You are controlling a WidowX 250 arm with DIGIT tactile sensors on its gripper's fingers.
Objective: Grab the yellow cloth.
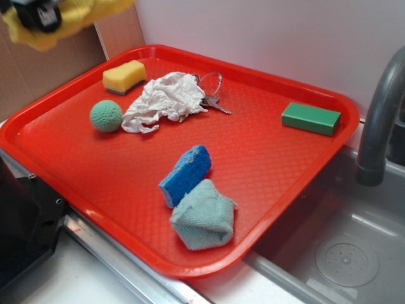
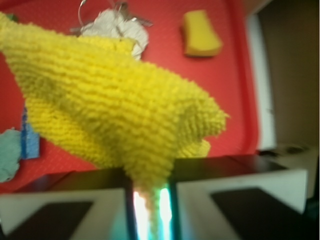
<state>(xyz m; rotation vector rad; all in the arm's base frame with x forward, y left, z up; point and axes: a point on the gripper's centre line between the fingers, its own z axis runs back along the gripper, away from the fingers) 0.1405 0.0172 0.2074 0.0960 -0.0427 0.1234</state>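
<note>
The gripper (image 1: 39, 16) and yellow cloth (image 1: 76, 16) are cropped by the top edge (both blurred).

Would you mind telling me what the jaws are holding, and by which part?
The yellow cloth, pinched by its narrow tapering corner between the shut jaws, raised above the red tray.

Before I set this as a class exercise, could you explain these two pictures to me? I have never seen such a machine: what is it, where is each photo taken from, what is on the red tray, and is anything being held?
This is a small robot arm. The exterior view looks at the scene from outside; the wrist view looks down past the arm's own fingers. They are shut on the yellow cloth, lifted clear of the red tray; from outside it shows at the top left corner. On the tray lie a yellow sponge, a green ball, a white paper wad with keys beside it, a green block, a blue sponge and a pale blue cloth. A sink sits to the right.
</note>
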